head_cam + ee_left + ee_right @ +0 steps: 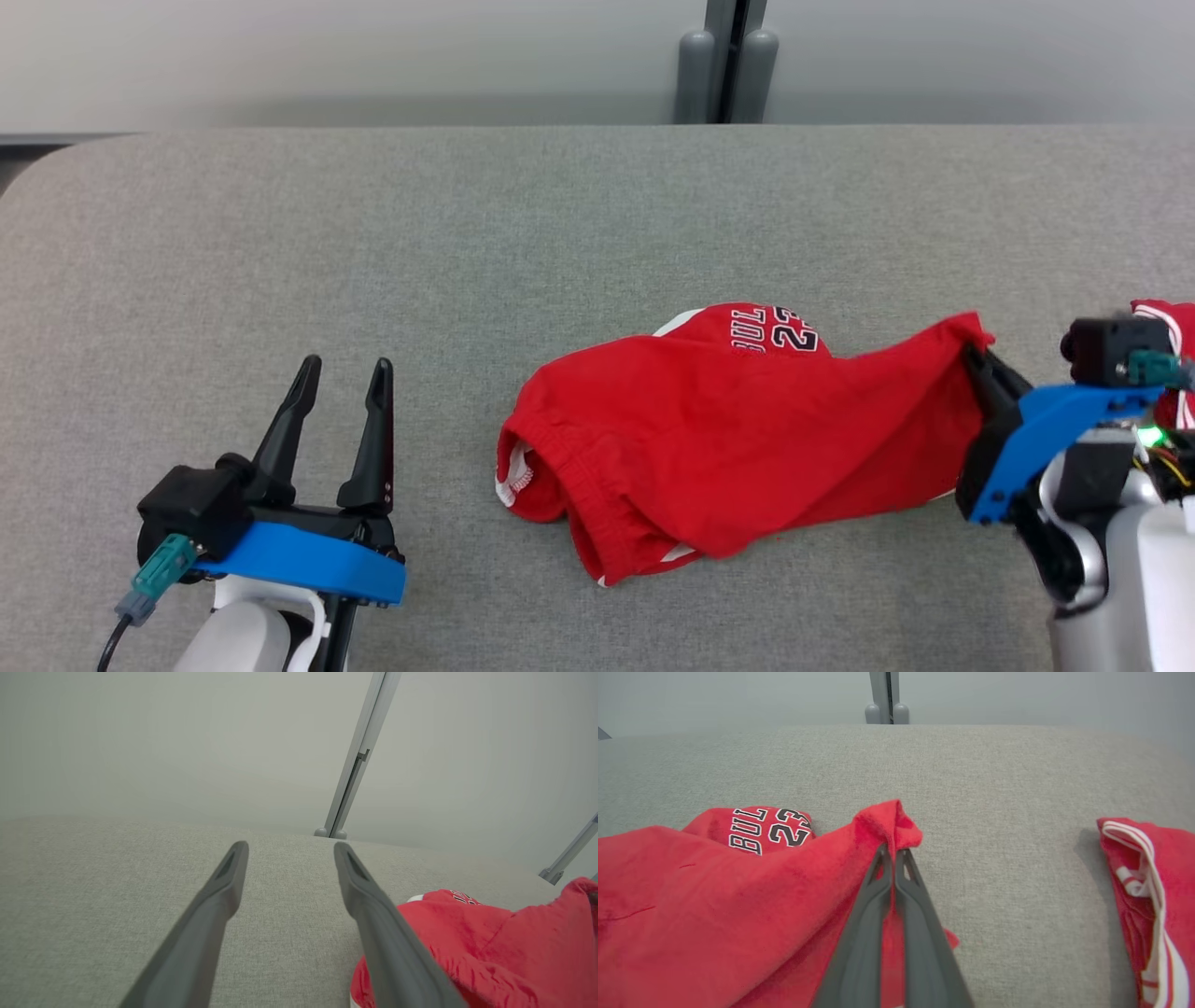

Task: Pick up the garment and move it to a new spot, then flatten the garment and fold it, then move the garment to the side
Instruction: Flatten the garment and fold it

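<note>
1. While the right gripper (891, 851) has its jaws pressed together on a corner of the garment (709, 439), at the right of the head view, that corner is up off the table (280, 233).
2. The left gripper (345, 369), at the lower left, has its jaws spread wide and holds nothing.
3. The garment lies bunched up in the middle of the table, a bit to the right.
4. I think this is the flattening step: pulling a corner out to spread it.
5. Next, the arm must lift and carry it without letting it slip.
6. The writing (768, 830) on it reads "BUL" and "23"; the rest is hidden in a fold.
7. Another red cloth (1148, 896) with white stripes lies at the far right.
</note>
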Controlling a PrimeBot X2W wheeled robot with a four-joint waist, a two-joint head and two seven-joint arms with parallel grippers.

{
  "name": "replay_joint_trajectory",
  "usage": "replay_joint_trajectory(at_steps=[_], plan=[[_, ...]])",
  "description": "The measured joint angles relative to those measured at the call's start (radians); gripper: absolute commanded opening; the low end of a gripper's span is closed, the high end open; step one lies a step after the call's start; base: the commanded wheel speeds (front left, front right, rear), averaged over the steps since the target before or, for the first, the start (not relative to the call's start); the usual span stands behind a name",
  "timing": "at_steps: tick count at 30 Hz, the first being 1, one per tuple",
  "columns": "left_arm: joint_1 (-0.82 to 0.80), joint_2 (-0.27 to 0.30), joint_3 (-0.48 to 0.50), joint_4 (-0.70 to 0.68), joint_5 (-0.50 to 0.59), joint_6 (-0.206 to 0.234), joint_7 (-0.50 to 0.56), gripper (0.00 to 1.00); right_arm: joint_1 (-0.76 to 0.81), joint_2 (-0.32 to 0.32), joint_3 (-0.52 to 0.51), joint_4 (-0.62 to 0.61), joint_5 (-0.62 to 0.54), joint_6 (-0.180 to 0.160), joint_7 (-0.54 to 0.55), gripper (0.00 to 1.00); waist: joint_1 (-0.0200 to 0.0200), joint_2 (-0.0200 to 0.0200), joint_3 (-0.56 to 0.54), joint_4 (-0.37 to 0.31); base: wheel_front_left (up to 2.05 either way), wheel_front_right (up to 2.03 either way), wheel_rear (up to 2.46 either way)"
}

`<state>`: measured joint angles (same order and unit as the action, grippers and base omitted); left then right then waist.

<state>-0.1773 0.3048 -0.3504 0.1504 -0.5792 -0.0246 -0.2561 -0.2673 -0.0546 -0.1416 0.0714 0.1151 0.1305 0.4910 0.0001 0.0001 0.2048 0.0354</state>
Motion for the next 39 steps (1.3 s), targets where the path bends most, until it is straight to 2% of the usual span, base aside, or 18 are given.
replay_joint_trajectory(at_steps=[1,2,5,9,15,20,28,33,39], plan=[[-0.005,0.000,-0.003,0.002,0.001,-0.002,0.001,1.00,-0.029,0.000,-0.007,0.039,0.000,0.000,-0.024,0.93,0.0000,0.0000,0.006,0.003,0.00,0.00,0.00],[-0.009,0.000,-0.007,0.004,0.002,-0.002,0.001,1.00,-0.053,0.000,-0.006,0.076,-0.002,0.000,-0.037,1.00,0.0000,0.0000,0.010,0.007,0.00,0.00,0.00],[-0.014,0.000,-0.013,0.012,0.006,-0.004,0.001,1.00,-0.095,0.000,0.000,0.151,-0.026,0.000,-0.113,1.00,0.0000,0.0000,0.014,0.016,0.00,0.00,0.00],[-0.015,-0.002,-0.014,0.026,0.005,-0.007,0.001,1.00,-0.116,-0.006,-0.009,0.176,-0.055,0.000,-0.239,1.00,0.0000,0.0000,-0.003,0.017,0.00,0.00,0.00],[0.015,-0.010,-0.006,0.040,-0.002,-0.004,-0.001,1.00,-0.011,-0.027,0.033,0.120,-0.069,0.000,-0.425,1.00,0.0000,0.0000,-0.049,0.003,0.00,0.00,0.00],[0.051,-0.011,0.011,0.038,-0.006,-0.001,-0.002,1.00,0.101,-0.025,0.052,0.050,-0.065,0.000,-0.521,1.00,0.0000,0.0000,-0.084,-0.024,0.00,0.00,0.00],[0.094,-0.011,-0.009,-0.003,0.001,-0.003,0.005,1.00,0.175,-0.004,0.066,0.021,-0.038,0.000,-0.527,1.00,-0.0001,0.0000,-0.101,-0.054,0.00,0.00,0.00],[0.117,-0.025,-0.087,-0.044,-0.010,-0.030,0.100,1.00,0.174,0.000,0.074,0.009,-0.042,0.000,-0.520,1.00,-0.0001,0.0000,-0.090,-0.047,0.00,0.00,0.00],[0.150,-0.070,-0.156,-0.099,-0.131,-0.062,0.255,1.00,0.169,0.002,0.080,0.011,-0.040,0.000,-0.520,1.00,-0.0001,0.0000,-0.074,-0.038,0.00,0.00,0.00]])
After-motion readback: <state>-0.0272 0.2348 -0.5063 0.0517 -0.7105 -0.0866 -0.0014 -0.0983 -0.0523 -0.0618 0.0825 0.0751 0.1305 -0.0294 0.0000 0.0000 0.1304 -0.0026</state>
